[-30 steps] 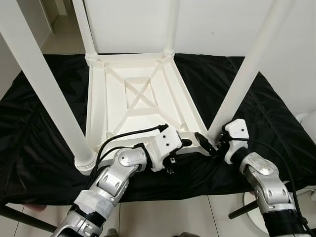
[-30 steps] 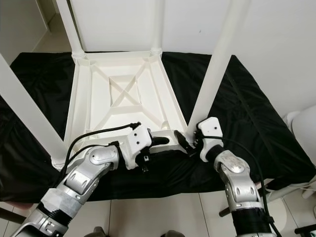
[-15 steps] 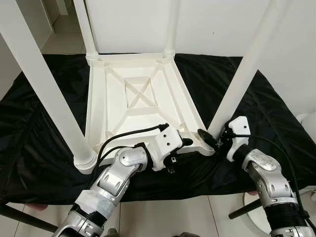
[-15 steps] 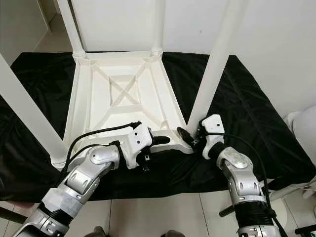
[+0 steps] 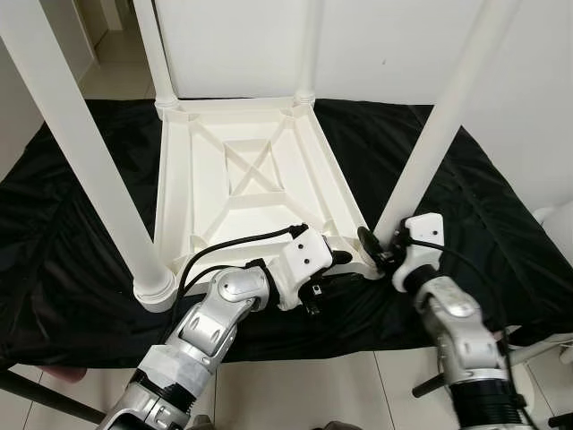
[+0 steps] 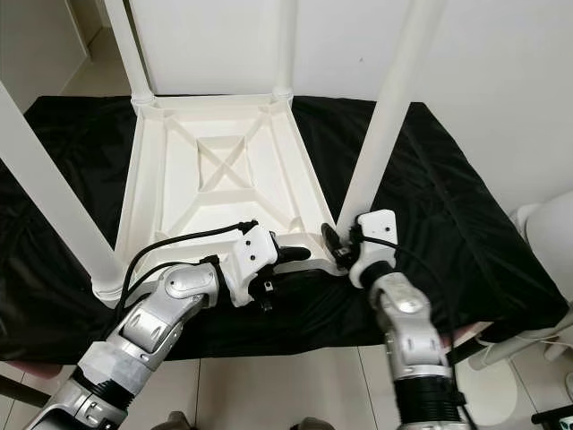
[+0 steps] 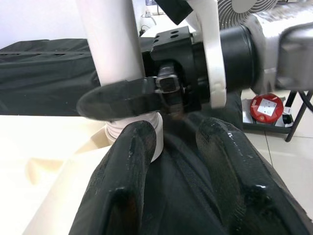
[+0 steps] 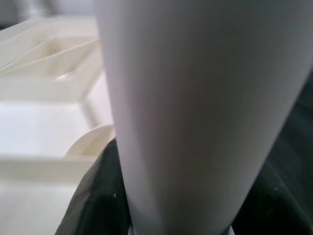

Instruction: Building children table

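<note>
The left claw (image 5: 345, 258) rests at the near edge of the upturned white table (image 5: 242, 184), its fingers (image 7: 128, 161) slightly parted and holding nothing. Just beside it, the right claw (image 5: 369, 246) is closed around the base of the near right leg (image 5: 439, 125), one finger on each side of it. The table lies top-down on a black cloth (image 5: 72, 224) covering the desk, all four legs standing upright. The near left leg (image 5: 81, 152) stands in its corner socket. A white wall (image 5: 251, 45) stands behind.
</note>
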You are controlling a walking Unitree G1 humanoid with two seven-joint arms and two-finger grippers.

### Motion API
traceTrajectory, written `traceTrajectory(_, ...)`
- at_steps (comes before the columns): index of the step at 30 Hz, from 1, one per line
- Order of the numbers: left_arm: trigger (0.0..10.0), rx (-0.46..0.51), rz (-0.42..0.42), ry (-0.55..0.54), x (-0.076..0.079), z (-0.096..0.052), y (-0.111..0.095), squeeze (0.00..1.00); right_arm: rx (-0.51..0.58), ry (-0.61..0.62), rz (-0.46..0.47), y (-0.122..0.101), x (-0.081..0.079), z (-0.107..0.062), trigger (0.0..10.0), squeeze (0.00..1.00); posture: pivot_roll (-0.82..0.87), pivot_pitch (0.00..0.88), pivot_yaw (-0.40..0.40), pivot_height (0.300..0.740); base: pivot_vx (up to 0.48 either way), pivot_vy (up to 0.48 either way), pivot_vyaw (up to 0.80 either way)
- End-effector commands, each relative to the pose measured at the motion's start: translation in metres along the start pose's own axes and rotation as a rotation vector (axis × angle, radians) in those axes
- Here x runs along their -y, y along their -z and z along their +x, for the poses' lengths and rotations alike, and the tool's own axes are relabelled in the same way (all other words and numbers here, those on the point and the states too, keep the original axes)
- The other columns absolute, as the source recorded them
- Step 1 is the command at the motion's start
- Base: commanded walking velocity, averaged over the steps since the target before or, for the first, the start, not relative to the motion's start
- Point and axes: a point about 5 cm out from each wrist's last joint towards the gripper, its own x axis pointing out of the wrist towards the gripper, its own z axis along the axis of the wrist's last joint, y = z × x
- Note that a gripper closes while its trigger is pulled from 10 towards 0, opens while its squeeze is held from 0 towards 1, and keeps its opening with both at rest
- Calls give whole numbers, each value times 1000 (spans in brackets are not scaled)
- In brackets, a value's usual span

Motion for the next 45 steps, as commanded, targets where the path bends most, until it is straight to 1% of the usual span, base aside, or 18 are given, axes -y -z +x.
traceTrajectory(1,10000,-22,2,-12,1,-1,4,0,-43,120,39,7,-1,-4,10000,0,-2,0,-41,740,0,0,0)
traceTrajectory(2,10000,-22,2,-12,1,-1,4,0,-43,120,39,7,-1,-4,10000,0,-2,0,-41,740,0,0,0)
traceTrajectory(3,10000,-23,2,-14,0,-1,4,0,-42,191,43,8,-4,-7,10000,0,2,0,-42,740,0,0,0)
traceTrajectory(5,10000,-23,2,-14,0,-1,4,0,-42,191,43,8,-4,-7,10000,0,2,0,-42,740,0,0,0)
traceTrajectory(7,10000,-24,1,-18,0,-2,5,0,-49,315,67,12,-14,-14,10000,0,4,0,-40,740,0,0,0)
traceTrajectory(9,10000,-24,1,-16,0,-2,4,0,-53,342,85,13,-20,-15,10000,0,2,0,-37,740,0,0,0)
traceTrajectory(12,10000,-24,1,-12,1,-2,4,0,-41,345,81,10,-25,-14,10000,0,1,0,-36,740,0,0,0)
traceTrajectory(25,10000,-22,4,-6,2,-1,4,0,-61,384,55,9,-22,-19,10000,0,0,0,-40,740,0,0,0)
traceTrajectory(26,10000,-22,4,-6,2,-1,4,0,-52,380,52,8,-22,-19,10000,1000,0,0,-40,740,0,0,0)
traceTrajectory(31,10000,-21,5,-8,2,0,4,0,1,257,-8,5,-10,-27,10000,1000,4,0,-41,740,0,0,0)
traceTrajectory(33,10000,-21,5,-8,2,0,4,0,1,257,-8,5,-10,-27,10000,1000,4,0,-41,740,0,0,0)
traceTrajectory(35,10000,-21,6,-9,2,-1,4,0,8,209,-29,5,-3,-29,10000,1000,3,0,-39,740,0,0,0)
traceTrajectory(38,10000,-25,8,-10,0,-2,4,0,18,54,-113,2,21,-30,10000,1000,-1,0,-31,740,0,0,0)
traceTrajectory(39,10000,-25,8,-10,0,-2,4,0,18,54,-113,2,21,-30,10000,1000,-1,0,-31,740,0,0,0)
traceTrajectory(40,10000,-26,9,-10,0,-2,4,0,14,18,-127,1,24,-30,10000,945,-3,0,-29,740,0,0,0)
traceTrajectory(41,10000,-25,8,-10,-1,-1,4,0,17,-32,-146,-1,27,-27,10000,0,-5,0,-26,740,0,0,0)
traceTrajectory(43,10000,-25,8,-10,-1,-1,3,0,19,-61,-158,-2,28,-25,10000,0,-5,0,-26,740,0,0,0)
traceTrajectory(45,10000,-22,8,-10,-1,0,3,0,17,-167,-194,-4,27,-18,10000,0,-8,0,-20,740,0,0,0)
